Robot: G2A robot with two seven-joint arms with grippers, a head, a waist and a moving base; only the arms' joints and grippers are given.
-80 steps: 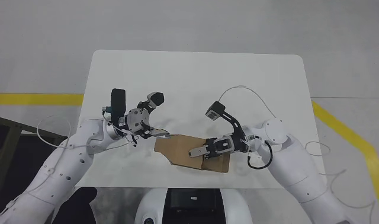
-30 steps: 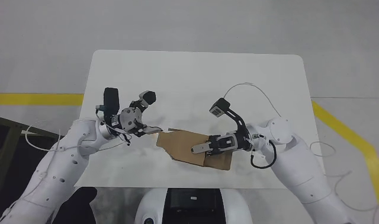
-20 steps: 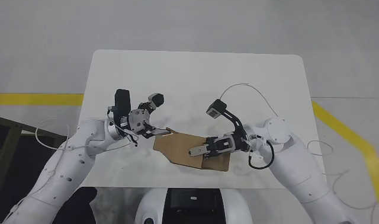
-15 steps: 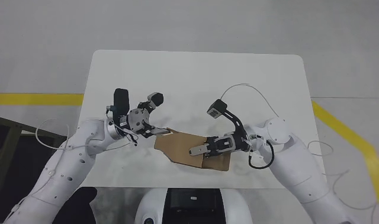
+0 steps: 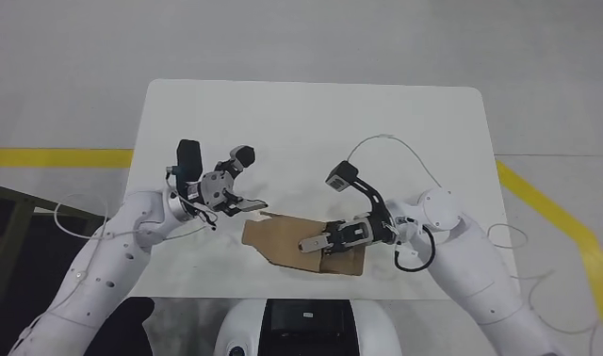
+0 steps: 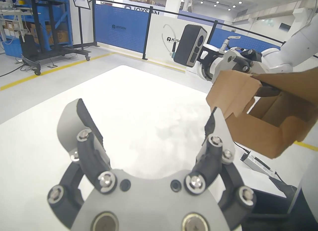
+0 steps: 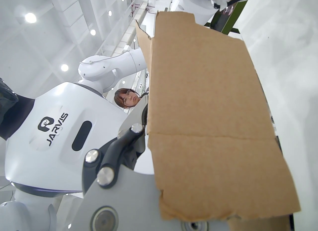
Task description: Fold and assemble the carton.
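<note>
Two hands: right hand (image 5: 309, 244) grasps the carton (image 5: 273, 234); left wrist view shows its hollow beside the released left hand (image 6: 147, 112).

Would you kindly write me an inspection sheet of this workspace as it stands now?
Surface: white table, with the work near its front edge.
Job's things: brown carton, partly opened, end flaps loose.
Clutter: nothing seen.
Grippers: right gripper shut on the carton; left gripper open, beside the carton's flapped end.
Cables: white cable arcs over the table behind the right gripper.
Surroundings: grey floor with yellow floor tape; blue fence panels beyond.
</note>
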